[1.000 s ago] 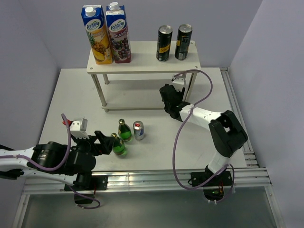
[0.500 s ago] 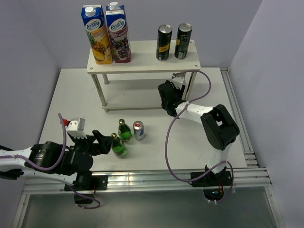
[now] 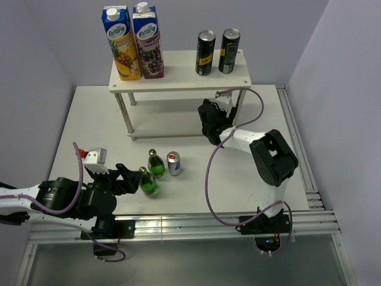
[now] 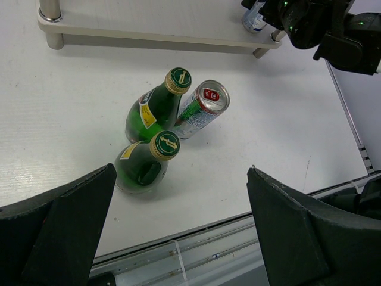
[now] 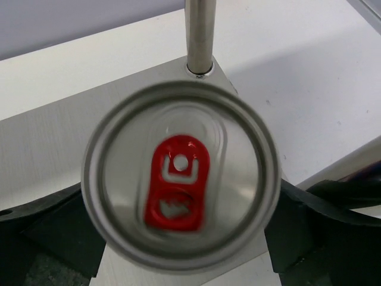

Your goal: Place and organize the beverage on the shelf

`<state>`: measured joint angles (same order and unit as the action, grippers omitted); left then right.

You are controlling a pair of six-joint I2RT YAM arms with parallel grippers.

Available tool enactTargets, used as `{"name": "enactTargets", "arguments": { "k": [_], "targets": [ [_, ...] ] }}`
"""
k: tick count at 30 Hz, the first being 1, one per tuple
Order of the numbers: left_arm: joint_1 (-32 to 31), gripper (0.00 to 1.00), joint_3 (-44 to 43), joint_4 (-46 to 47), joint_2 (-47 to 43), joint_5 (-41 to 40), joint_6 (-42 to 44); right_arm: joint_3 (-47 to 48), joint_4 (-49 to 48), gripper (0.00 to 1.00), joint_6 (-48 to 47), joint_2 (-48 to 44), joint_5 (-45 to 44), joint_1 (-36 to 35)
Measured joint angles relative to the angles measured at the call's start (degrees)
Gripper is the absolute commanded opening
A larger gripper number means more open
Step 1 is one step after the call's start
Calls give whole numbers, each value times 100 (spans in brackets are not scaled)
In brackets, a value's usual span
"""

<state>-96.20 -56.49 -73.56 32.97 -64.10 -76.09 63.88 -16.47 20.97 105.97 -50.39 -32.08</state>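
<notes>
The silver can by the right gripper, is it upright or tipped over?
Upright: the right wrist view looks straight down on the round top of the silver can, which stands on the shelf.

my left pincer point(image 4: 180, 171) stands wide over bare surface point(image 4: 286, 137). ahead, the near green bottle point(image 4: 143, 164), far green bottle point(image 4: 156, 107) and silver can point(image 4: 199, 110) crowd together, too tight for a finger between; room lies left and right of them. on the shelf point(image 3: 178, 83) top, juice cartons point(image 3: 122, 47) block the left, black cans point(image 3: 206, 55) the right, the middle free. below, a shelf leg point(image 5: 199, 33) stands just behind the lower-tier can point(image 5: 180, 137) my right pincer point(image 5: 181, 196) straddles.
</notes>
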Motion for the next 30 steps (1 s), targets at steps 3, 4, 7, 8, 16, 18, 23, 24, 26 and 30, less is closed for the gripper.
{"name": "enactTargets", "arguments": {
  "k": [3, 4, 7, 8, 16, 18, 23, 24, 26, 30],
  "targets": [
    [0, 99, 2, 0, 0, 0, 0, 0, 87, 100, -4, -33, 11, 0],
    [0, 99, 0, 0, 0, 0, 0, 0, 142, 100, -7, -57, 28, 0],
    [0, 99, 2, 0, 0, 0, 0, -4, 289, 100, -7, -162, 74, -2],
    [0, 99, 2, 0, -2, 0, -2, -17, 348, 100, -7, -221, 96, -2],
    [0, 99, 2, -2, -2, 0, -2, -387, 1084, 100, 160, -1196, 398, -201],
    [0, 99, 0, -2, -2, 0, -2, -549, 1215, 100, 317, -1517, 400, -378],
    [0, 99, 0, 0, 0, 0, -2, -1025, 1499, 100, 782, -2448, 33, -1556],
    [0, 99, 2, 0, 2, 0, -2, -1099, 1572, 100, 962, -2553, -26, -1921],
    [0, 99, 2, 0, 2, 0, -2, -1274, 1738, 100, 1281, -2671, -74, -2524],
    [0, 99, 0, 0, 2, 0, -2, -1849, 1974, 100, 1952, -2734, -98, -3477]
  ]
}}
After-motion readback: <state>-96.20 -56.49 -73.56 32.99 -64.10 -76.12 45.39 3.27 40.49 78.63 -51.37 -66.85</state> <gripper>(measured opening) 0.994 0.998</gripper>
